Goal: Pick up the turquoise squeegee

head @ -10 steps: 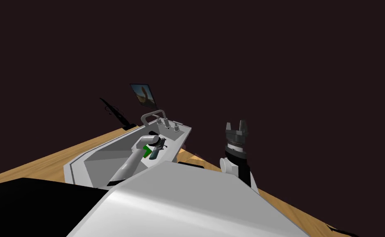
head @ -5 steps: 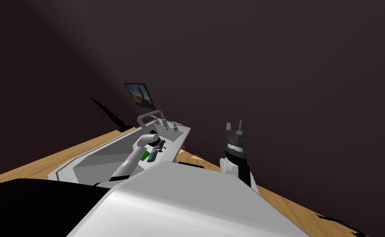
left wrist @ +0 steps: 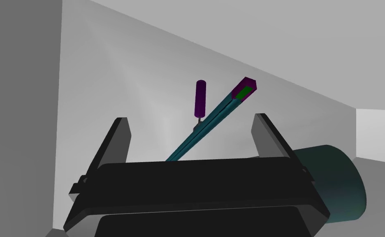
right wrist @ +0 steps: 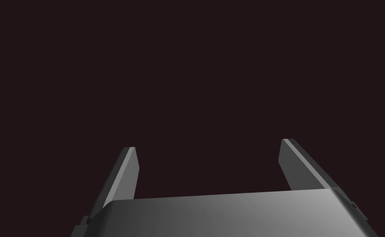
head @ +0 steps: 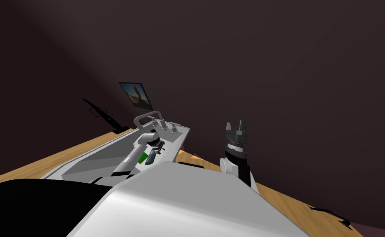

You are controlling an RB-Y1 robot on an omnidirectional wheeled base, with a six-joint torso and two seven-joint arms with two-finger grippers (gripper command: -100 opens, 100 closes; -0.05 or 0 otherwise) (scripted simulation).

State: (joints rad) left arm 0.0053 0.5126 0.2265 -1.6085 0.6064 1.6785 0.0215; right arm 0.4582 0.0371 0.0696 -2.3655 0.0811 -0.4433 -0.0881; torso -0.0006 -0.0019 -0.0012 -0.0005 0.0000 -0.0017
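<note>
A white basin (head: 93,166) lies at eleven o'clock, the left gripper (left wrist: 191,118) spread wide inside it and a dark teal cylinder (left wrist: 335,185) just beside one finger. Between those fingers, clear of both, lies the teal-bladed, purple-handled squeegee (left wrist: 212,120). The right gripper (head: 236,125), also wide, stands at one o'clock.

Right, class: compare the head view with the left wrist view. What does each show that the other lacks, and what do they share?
Head view adds: the taps, the wooden tabletop, a wall picture and the right pincer, raised and open.
Left wrist view adds: the squeegee, its teal blade running between the fingers of the open left pincer without touching them, and its purple handle.
Shared: the left pincer reaching into the white tub.
</note>
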